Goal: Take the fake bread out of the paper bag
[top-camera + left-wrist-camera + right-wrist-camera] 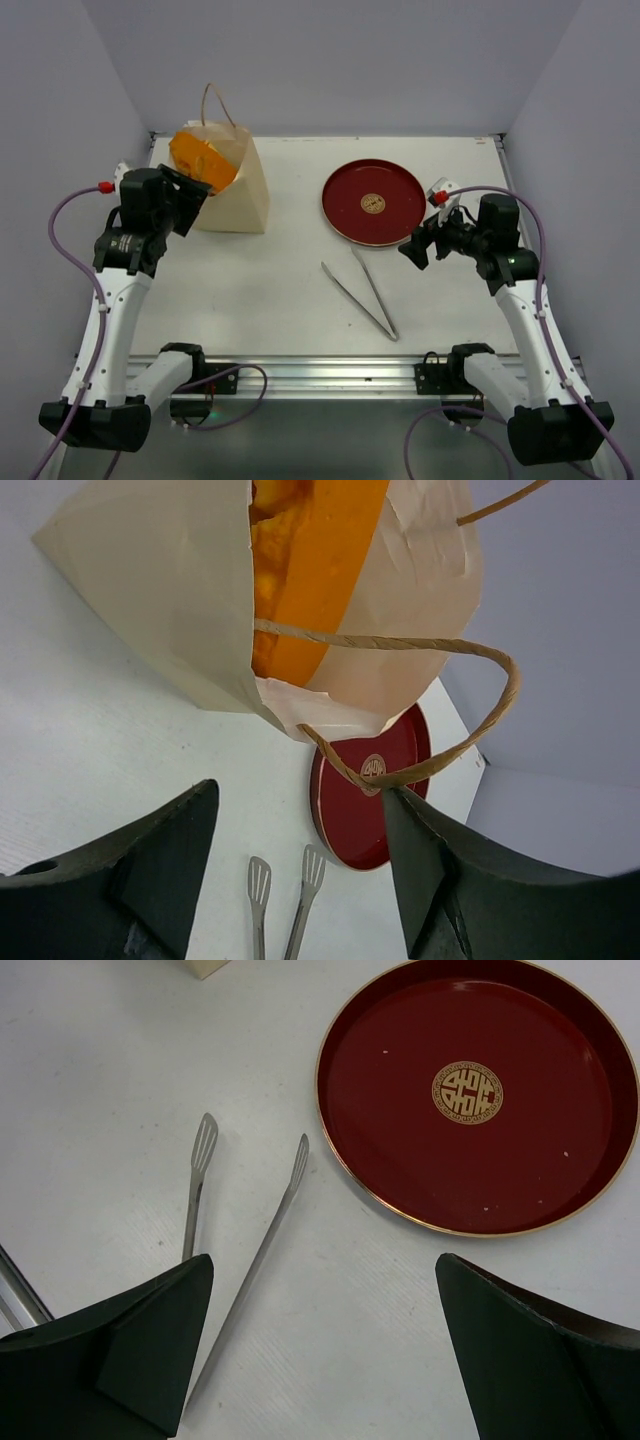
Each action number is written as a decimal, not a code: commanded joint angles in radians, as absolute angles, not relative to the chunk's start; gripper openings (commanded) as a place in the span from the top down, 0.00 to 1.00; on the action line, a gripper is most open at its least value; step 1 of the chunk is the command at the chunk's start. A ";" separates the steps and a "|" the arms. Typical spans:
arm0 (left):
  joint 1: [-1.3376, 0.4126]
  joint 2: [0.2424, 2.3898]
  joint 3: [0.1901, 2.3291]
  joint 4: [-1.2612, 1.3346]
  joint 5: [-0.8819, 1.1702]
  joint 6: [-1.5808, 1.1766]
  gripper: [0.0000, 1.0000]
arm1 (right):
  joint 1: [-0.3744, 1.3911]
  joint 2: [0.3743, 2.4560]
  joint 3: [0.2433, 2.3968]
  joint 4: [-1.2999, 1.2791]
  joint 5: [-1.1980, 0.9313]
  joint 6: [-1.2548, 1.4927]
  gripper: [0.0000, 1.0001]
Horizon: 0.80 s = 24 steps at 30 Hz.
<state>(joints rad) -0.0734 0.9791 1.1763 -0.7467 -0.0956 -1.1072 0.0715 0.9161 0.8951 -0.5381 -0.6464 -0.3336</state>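
top external view: where is the paper bag (238, 190) standing?
– it is sitting on the white table (280, 290) at the back left, mouth open and tipping toward the left arm. the fake bread (200, 160) is lying inside it, showing orange at the opening.
and the left gripper (190, 200)?
– it is hovering just beside the bag's mouth. in the left wrist view its jaws are standing apart, clamping nothing, and the bag's cord handle (470, 660) is looping down close to one fingertip (395, 805); i cannot tell whether they are touching.
what is the right gripper (320, 1350) doing?
– it is hanging with its jaws wide apart and holding nothing, above the metal tongs (245, 1260) and the near rim of the red plate (560, 1090). the tongs are lying open on the table just beside the plate.
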 commanded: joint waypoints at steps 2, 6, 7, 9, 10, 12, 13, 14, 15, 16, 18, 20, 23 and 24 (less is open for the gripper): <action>-0.075 1.037 1.204 -0.735 -0.057 -1.124 0.31 | 0.072 0.917 0.894 -0.526 -0.649 -0.365 0.01; -0.075 1.071 1.177 -0.707 -0.037 -1.103 0.33 | 0.072 0.920 0.894 -0.531 -0.649 -0.370 0.01; -0.075 1.075 1.169 -0.697 -0.035 -1.103 0.33 | 0.072 0.919 0.894 -0.531 -0.650 -0.370 0.01; -0.075 1.080 1.151 -0.675 -0.038 -1.106 0.33 | 0.071 0.919 0.896 -0.528 -0.653 -0.368 0.01; -0.075 1.092 1.146 -0.664 -0.043 -1.109 0.33 | 0.072 0.919 0.894 -0.528 -0.657 -0.368 0.01; -0.075 1.112 1.140 -0.632 -0.061 -1.112 0.33 | 0.072 0.923 0.899 -0.529 -0.660 -0.368 0.01; -0.075 1.136 1.141 -0.624 -0.070 -1.115 0.32 | 0.072 0.923 0.899 -0.531 -0.663 -0.368 0.01; -0.075 1.146 1.141 -0.603 -0.080 -1.123 0.32 | 0.072 0.920 0.902 -0.534 -0.664 -0.368 0.01; -0.075 1.163 1.140 -0.592 -0.084 -1.130 0.32 | 0.072 0.919 0.900 -0.535 -0.666 -0.368 0.01; -0.075 1.170 1.140 -0.585 -0.089 -1.135 0.32 | 0.072 0.917 0.899 -0.534 -0.667 -0.367 0.01; -0.075 1.180 1.138 -0.563 -0.107 -1.152 0.32 | 0.071 0.911 0.896 -0.534 -0.670 -0.364 0.01; -0.075 1.189 1.137 -0.568 -0.144 -1.172 0.31 | 0.071 0.907 0.896 -0.531 -0.673 -0.364 0.01; -0.075 1.195 1.134 -0.592 -0.182 -1.206 0.30 | 0.071 0.908 0.896 -0.532 -0.676 -0.364 0.01; -0.074 1.186 1.125 -0.595 -0.181 -1.215 0.29 | 0.072 0.911 0.894 -0.534 -0.675 -0.365 0.01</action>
<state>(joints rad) -0.0746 1.1904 1.1461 -0.6052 -0.0952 -1.1629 0.0715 0.9180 0.8944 -0.5388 -0.6476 -0.3531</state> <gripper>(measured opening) 0.703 0.987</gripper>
